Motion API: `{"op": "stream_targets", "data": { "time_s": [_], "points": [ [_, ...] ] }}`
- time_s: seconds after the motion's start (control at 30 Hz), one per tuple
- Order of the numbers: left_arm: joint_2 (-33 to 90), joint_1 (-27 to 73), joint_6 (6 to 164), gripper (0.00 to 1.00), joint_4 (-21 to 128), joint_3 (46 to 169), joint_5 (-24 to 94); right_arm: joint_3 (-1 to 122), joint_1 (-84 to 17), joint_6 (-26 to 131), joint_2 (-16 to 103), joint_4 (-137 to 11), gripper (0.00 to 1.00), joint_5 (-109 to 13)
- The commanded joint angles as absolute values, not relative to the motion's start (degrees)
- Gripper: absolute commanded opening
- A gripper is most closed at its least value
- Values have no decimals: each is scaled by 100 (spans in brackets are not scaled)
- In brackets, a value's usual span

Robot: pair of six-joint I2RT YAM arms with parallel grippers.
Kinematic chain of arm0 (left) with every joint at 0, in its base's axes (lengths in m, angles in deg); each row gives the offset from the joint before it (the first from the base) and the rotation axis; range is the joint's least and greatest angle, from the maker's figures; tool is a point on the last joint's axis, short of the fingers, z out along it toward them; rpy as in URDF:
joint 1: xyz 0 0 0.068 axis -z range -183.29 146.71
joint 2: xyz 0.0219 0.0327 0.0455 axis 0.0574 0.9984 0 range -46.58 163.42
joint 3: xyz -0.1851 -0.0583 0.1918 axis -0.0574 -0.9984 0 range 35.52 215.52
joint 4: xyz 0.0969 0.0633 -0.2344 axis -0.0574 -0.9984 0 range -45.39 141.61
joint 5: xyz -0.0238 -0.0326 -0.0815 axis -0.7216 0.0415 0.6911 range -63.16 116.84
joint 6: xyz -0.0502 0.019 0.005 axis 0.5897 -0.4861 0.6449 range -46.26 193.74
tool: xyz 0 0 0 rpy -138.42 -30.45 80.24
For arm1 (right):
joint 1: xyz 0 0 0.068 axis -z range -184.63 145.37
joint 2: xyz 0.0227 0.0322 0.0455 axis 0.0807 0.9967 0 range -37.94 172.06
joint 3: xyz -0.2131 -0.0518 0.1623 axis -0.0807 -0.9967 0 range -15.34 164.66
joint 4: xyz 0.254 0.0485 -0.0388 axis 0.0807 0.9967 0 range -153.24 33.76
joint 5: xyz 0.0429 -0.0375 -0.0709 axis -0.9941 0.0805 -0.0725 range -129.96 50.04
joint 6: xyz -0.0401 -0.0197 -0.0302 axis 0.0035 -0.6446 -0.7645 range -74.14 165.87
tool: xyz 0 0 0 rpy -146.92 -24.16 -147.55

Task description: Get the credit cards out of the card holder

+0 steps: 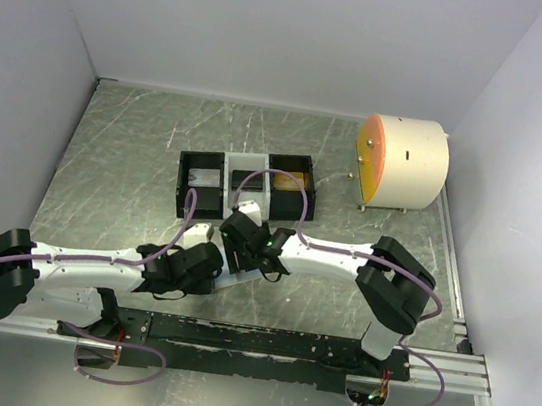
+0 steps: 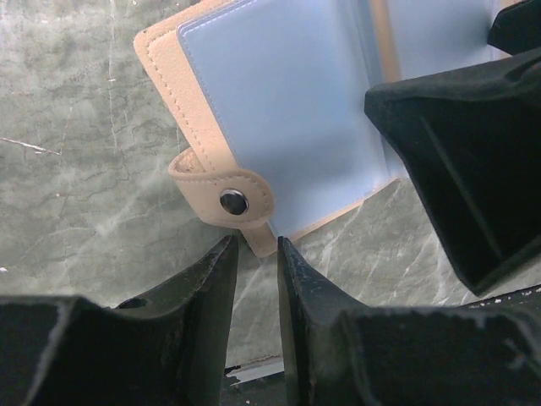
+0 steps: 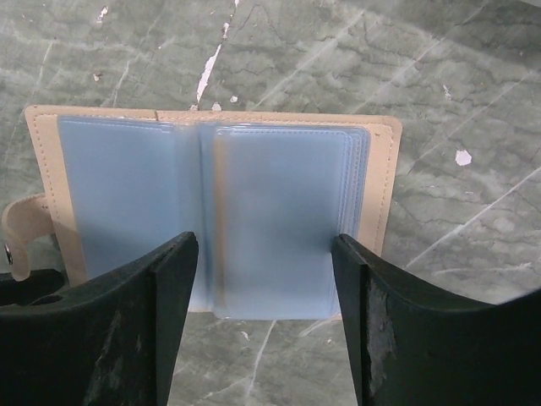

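R gripper (image 3: pixel 264 279) is straddling, wide, the open card holder (image 3: pixel 127 186) on bench (image 3: pixel 439 85); L gripper (image 2: pixel 256 247) is sitting narrow at its tab, pinch unclear.

Soft, even overhead light, with mild sheen on the worktop (image 1: pixel 127 152) toward its far edge. Wrist views: wallet (image 3: pixel 211 211) sharp, near fingers (image 3: pixel 161 338) dark and slightly blurred.

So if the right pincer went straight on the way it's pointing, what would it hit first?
The card holder: the right pincer stands open astride one of its pale blue inner leaves, so that leaf looks first in line. How much gap remains is unclear.
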State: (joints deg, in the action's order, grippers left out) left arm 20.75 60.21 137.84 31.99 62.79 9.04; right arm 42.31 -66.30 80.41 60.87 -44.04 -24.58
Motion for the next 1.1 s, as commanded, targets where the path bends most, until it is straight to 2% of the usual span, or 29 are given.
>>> {"op": "stream_targets", "data": {
  "time_s": [0.0, 0.5, 0.87, 1.0, 1.07],
  "points": [
    [2072, 6069, 13781, 37, 3176, 6412, 797, 4366, -6727, 8147, 6322, -4004, 66, -2139],
    [2118, 6080, 13808, 35, 3129, 6461, 766, 4501, -6736, 8068, 6425, -3921, 68, -2053],
    [2057, 6078, 13840, 35, 3128, 6410, 768, 4260, -6731, 8152, 6421, -4044, 76, -1997],
    [2057, 6078, 13834, 35, 3121, 6410, 777, 4250, -6730, 8116, 6412, -4125, 72, -2136],
    [2063, 6078, 13834, 35, 3103, 6422, 766, 4243, -6732, 8118, 6381, -4155, 63, -2148]
  ]
}}
